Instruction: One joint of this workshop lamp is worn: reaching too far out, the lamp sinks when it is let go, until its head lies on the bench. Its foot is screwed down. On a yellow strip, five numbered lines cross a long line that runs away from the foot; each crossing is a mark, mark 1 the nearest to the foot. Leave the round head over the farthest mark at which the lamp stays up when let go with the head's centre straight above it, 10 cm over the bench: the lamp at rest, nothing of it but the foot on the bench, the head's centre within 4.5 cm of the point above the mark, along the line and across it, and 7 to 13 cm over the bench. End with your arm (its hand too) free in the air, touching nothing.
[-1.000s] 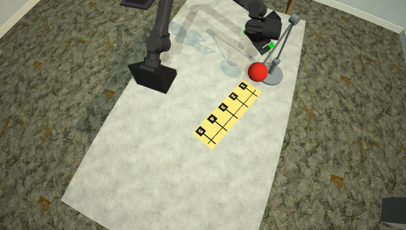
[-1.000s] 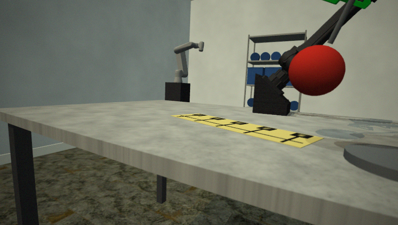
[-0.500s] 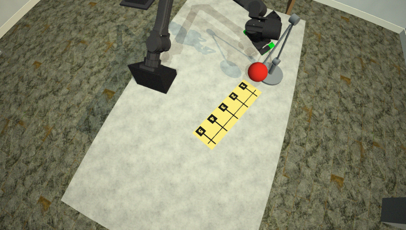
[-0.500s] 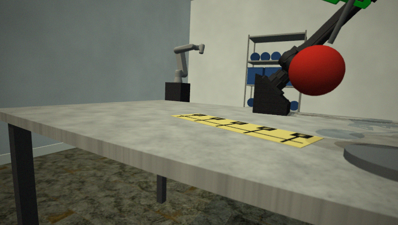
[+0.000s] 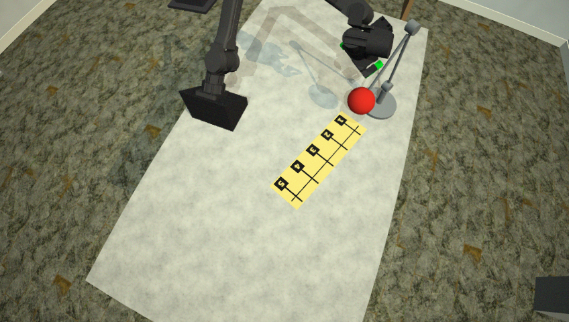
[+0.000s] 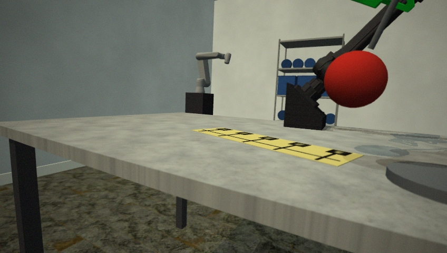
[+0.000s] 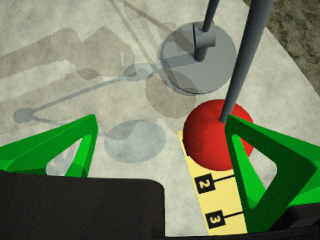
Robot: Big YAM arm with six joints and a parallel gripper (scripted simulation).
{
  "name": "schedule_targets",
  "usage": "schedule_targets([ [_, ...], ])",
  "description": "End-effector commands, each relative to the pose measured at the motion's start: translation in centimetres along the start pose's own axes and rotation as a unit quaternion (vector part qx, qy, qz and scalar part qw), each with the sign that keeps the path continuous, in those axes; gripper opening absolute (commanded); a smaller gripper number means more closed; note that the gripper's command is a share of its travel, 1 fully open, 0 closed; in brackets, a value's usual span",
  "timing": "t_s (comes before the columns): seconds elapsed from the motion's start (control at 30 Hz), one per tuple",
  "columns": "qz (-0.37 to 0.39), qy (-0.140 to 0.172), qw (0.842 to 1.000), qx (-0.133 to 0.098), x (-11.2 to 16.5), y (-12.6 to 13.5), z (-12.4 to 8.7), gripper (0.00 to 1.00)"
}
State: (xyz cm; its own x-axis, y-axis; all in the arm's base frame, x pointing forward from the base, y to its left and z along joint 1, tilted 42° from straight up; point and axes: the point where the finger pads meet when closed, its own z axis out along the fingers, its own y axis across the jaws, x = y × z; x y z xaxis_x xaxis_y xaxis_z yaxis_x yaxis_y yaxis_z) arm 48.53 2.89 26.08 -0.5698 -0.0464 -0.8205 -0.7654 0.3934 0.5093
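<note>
Wrist view: gripper (image 7: 160,154) hung with green fingers spread, empty, beside the lamp rod (image 7: 250,47); red head (image 7: 210,136) hovered near mark 1 (image 5: 340,120). Approach step; grasping the rod seemed next.

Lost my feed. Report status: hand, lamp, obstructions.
Hand open, empty, beside the lamp's rod. Red head up off the bench, near mark 1. Strip unobstructed.
</note>
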Motion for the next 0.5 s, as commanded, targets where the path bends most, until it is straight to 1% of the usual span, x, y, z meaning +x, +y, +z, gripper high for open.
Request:
schedule_targets([
  [0.0, -0.009, -0.004, 1.0, 0.006, -0.4, -0.9, -1.6, 1.0],
  [0.47, -0.012, -0.015, 1.0, 0.004, -0.2, -0.1, -0.5, 1.0],
])
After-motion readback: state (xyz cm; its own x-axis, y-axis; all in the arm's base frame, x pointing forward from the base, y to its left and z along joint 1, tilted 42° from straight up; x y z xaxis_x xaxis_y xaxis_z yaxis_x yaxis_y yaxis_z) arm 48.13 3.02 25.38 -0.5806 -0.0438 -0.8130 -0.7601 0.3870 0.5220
